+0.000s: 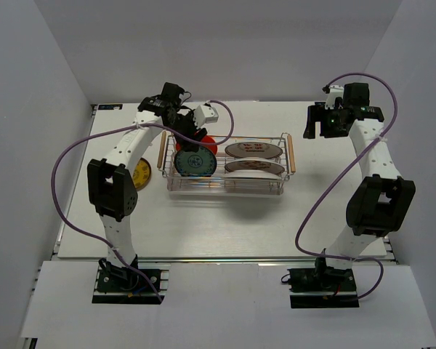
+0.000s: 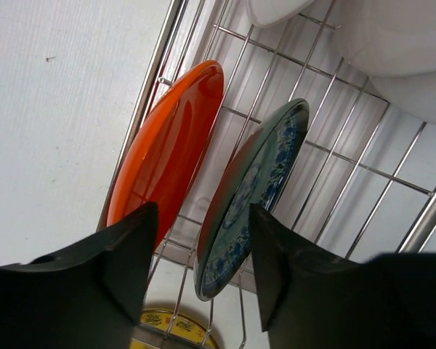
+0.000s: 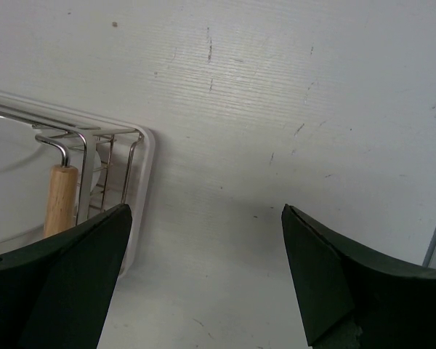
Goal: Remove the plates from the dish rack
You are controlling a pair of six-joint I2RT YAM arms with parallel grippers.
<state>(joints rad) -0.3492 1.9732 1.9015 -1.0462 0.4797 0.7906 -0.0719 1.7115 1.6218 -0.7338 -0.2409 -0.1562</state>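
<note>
The dish rack (image 1: pixel 226 183) stands mid-table. In it a teal-blue plate (image 1: pixel 196 162) and a red-orange plate (image 1: pixel 210 145) stand on edge at the left end, and three white plates (image 1: pixel 254 150) stand to the right. A yellow plate (image 1: pixel 140 174) lies on the table left of the rack. My left gripper (image 1: pixel 188 137) is open above the rack's left end. In the left wrist view its gripper (image 2: pixel 203 209) straddles the teal plate's (image 2: pixel 256 185) rim, with the orange plate (image 2: pixel 167 142) beside the left finger. My right gripper (image 1: pixel 317 124) is open and empty right of the rack.
The right wrist view shows its gripper (image 3: pixel 203 211) over bare table, with the rack's wooden handle (image 3: pixel 59 198) and white drip tray edge (image 3: pixel 141 196) at left. The white plates (image 2: pixel 414 65) fill the left wrist view's top right. White walls enclose the table.
</note>
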